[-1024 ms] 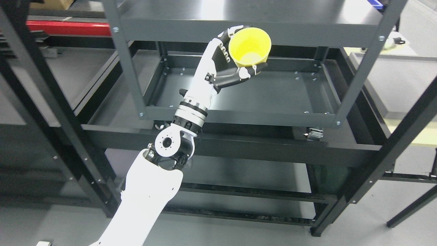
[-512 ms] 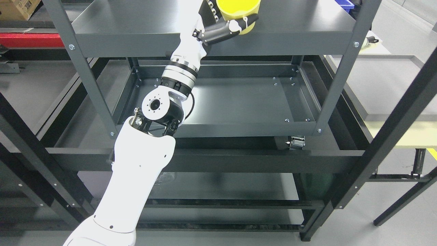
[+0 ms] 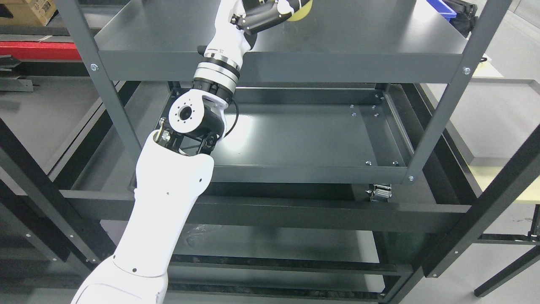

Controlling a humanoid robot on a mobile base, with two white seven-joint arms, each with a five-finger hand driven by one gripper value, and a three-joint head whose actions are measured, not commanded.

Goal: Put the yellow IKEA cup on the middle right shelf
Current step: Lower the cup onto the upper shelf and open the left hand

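My left arm comes in from the lower left and reaches up over the dark grey middle shelf (image 3: 358, 38). My left hand (image 3: 270, 9) is at the top edge of the head view, cut off by the frame, with its fingers curled on the yellow cup (image 3: 303, 10). Only the cup's lower yellow edge shows, above the shelf's middle part. I cannot tell whether the cup touches the shelf. My right arm is out of view.
The shelf's front lip (image 3: 274, 67) and two grey uprights (image 3: 105, 88) (image 3: 447, 105) frame the arm. A lower tray shelf (image 3: 303, 135) lies below. A blue bin (image 3: 441, 7) sits at the shelf's far right corner. A cardboard box (image 3: 29, 10) is at top left.
My left hand has risen with the cup from below the shelf lip to above the shelf surface. The camera view has also shifted, so the shelf appears lower and the cup is mostly cropped.
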